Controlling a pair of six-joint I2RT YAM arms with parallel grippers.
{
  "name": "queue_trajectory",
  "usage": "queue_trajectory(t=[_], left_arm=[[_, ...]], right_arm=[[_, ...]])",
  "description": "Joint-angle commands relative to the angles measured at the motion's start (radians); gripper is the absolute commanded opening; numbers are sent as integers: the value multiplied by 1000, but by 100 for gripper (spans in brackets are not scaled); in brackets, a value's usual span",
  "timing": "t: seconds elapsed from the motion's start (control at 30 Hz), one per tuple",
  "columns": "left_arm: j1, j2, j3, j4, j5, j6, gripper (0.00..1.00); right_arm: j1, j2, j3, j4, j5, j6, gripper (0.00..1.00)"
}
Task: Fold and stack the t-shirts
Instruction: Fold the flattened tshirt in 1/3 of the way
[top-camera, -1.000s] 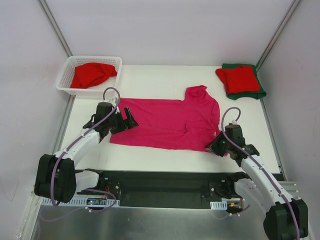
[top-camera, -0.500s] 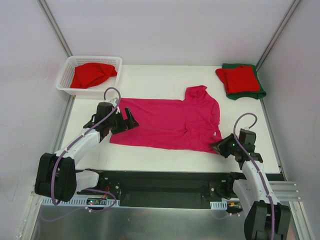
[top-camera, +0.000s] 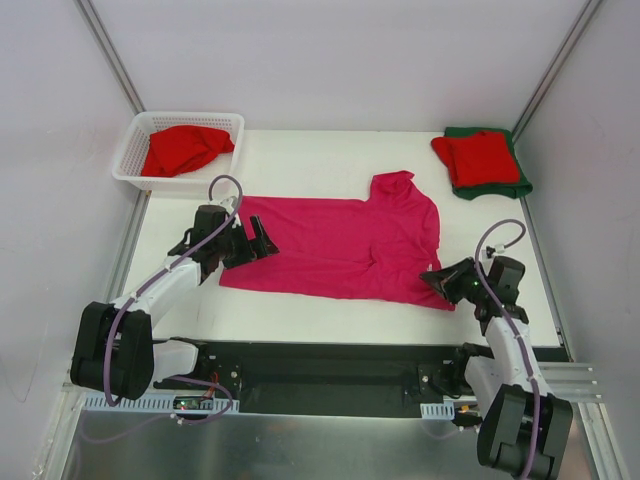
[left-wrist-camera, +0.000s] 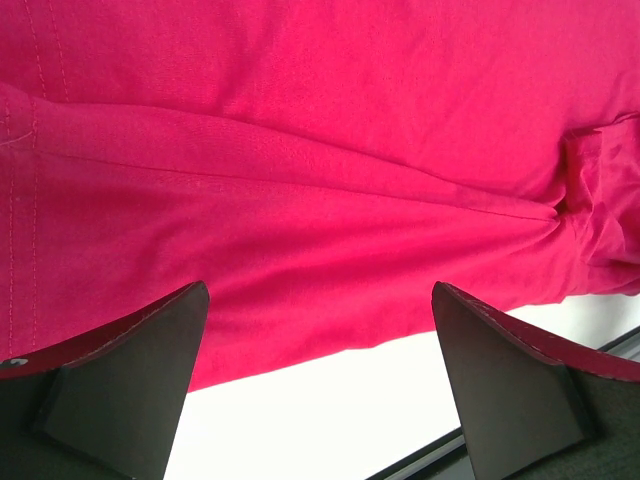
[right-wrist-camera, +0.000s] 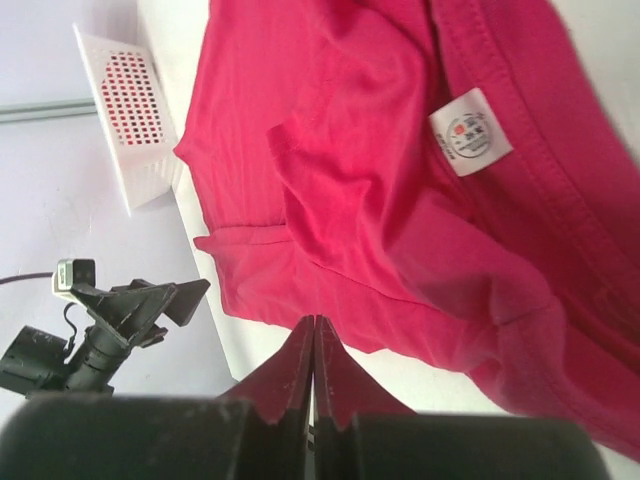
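A magenta-pink t-shirt (top-camera: 340, 245) lies spread flat across the middle of the table, with one sleeve folded over at the back right. My left gripper (top-camera: 262, 243) hovers open over its left edge; the left wrist view shows pink cloth (left-wrist-camera: 300, 180) below the wide-apart fingers (left-wrist-camera: 130, 380). My right gripper (top-camera: 428, 277) is shut with nothing in it, pointing left at the shirt's near right corner. In the right wrist view its tips (right-wrist-camera: 314, 325) meet at the shirt's (right-wrist-camera: 380, 180) hem. A red t-shirt (top-camera: 185, 148) lies crumpled in the basket. Another red t-shirt (top-camera: 478, 157) sits folded on a dark green one (top-camera: 520, 186).
The white lattice basket (top-camera: 135, 150) stands at the back left corner. The folded stack is at the back right corner. A black strip (top-camera: 330, 365) runs along the near table edge between the arm bases. Side walls close in left and right.
The right arm has swung its wrist out to the right, and the shut gripper now points left at the shirt's corner. The left arm and the shirts have not moved.
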Motion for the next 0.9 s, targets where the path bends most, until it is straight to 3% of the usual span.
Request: queue_trajectory(t=[0.0, 0.27, 0.57, 0.87], left_arm=[[9, -6, -9, 26, 21, -3, 95], [9, 1, -7, 30, 20, -3, 95], [9, 11, 3, 28, 15, 0, 95], [9, 31, 11, 28, 12, 0, 95]], right_arm=[[-31, 45, 58, -40, -38, -70, 1], [-122, 151, 48, 8, -73, -145, 1], [-163, 427, 72, 150, -86, -200, 1], [-165, 496, 95, 135, -23, -255, 1]])
